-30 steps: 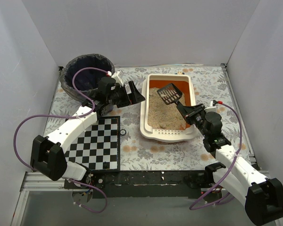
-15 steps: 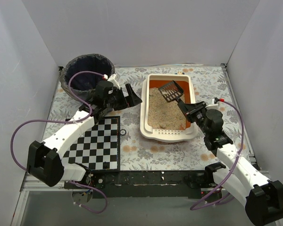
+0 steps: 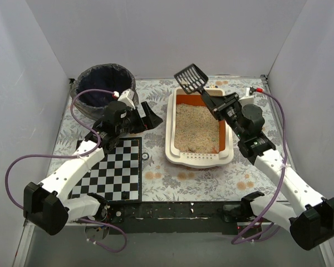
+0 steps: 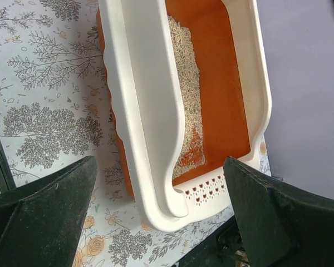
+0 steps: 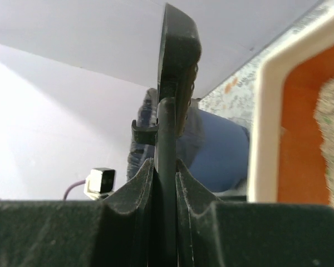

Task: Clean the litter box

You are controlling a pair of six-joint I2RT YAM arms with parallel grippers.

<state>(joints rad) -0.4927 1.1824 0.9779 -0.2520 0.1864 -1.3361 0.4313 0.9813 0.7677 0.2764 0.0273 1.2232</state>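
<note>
White-walled enclosure over a table covered in a floral-print cloth, with a checkerboard at near left and a round bin lined with a dark bag at far left. The litter box lies right of centre, flat on the cloth, its slotted ledge toward the arms. The beige litter covers most of the orange floor, leaving a bare strip at the far end. The right gripper is clamped on the handle of a black slotted scoop, whose head is raised over the far rim of the box (whether it carries anything cannot be told from these views). The left gripper hangs with its jaws spread wide and empty, just beside the box's left wall, with the bin behind it. Judged from its look, the box is stiff moulded plastic, light in itself but weighted by loose grains that would slide or spill if it were tipped. The smooth rim may prove slippery. The broad rolled lip of a long side, or the ledge, offers the soundest hold for steadying it.
</note>
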